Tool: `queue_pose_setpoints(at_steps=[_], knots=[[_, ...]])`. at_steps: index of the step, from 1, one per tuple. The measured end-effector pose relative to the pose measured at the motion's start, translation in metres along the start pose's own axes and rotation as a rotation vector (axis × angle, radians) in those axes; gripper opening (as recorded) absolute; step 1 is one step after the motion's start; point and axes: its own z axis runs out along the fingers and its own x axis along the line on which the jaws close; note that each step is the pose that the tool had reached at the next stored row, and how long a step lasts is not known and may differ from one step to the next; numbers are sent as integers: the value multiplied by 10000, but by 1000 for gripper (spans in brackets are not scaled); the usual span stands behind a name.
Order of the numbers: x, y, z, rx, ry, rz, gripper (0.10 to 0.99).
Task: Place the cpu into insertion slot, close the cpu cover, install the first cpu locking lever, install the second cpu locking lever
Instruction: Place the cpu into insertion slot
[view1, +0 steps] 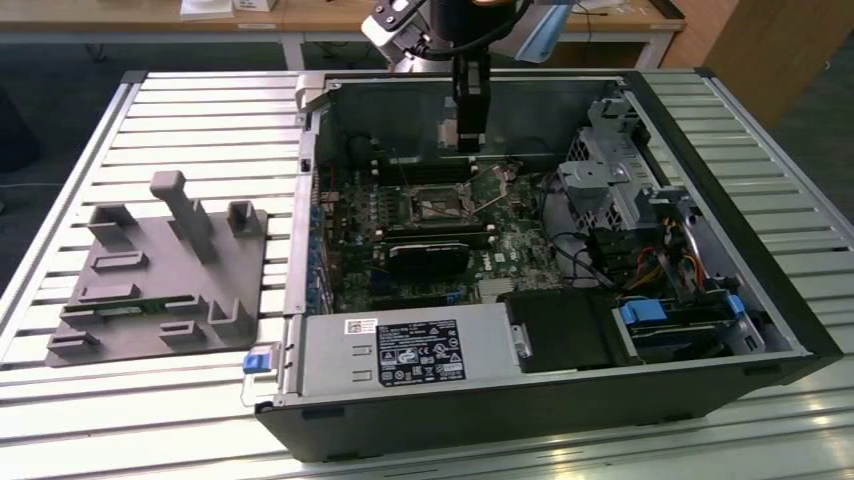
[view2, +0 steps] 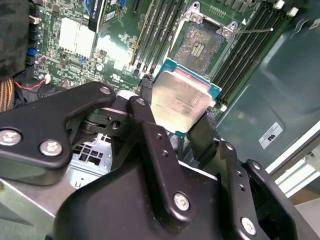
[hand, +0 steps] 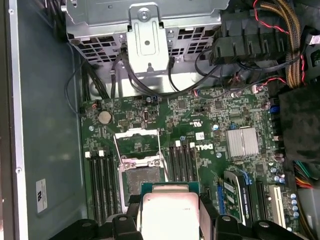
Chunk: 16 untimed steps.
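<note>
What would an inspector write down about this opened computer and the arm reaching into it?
Surface: slatted metal table carrying an open computer case.
Job's things: cpu held close to the empty insertion slot, not yet in it; cpu cover raised open.
Clutter: grey fixture block beside the case.
Grippers: gripper shut on the cpu.
Cables: wire bundles along the case's edge, apart from the slot.
Surroundings: wooden desk behind the table.
</note>
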Motion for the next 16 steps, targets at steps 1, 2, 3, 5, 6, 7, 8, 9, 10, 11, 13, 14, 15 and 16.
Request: queue_pose_setpoints(at_steps=[1, 2, 3, 5, 6, 7, 8, 9, 10, 11, 13, 14, 15, 16], knots=[[0, -1, 7, 0, 1, -14, 541], [0, -1, 15, 0, 3, -32, 541], [0, -2, 22, 0, 4, -61, 541], [0, -3, 34, 1, 11, -137, 541], [0, -3, 39, 1, 14, -177, 541], [1, -4, 45, 1, 19, -221, 541], [1, -4, 51, 1, 23, -264, 541], [1, -5, 59, 1, 26, -295, 541], [1, -6, 65, 0, 28, -323, 541], [1, -6, 70, 1, 30, -354, 541], [1, -7, 82, 1, 37, -419, 541], [1, -8, 87, 1, 39, -450, 541], [1, -8, 91, 1, 39, -472, 541], [1, -8, 97, 1, 42, -488, 541]])
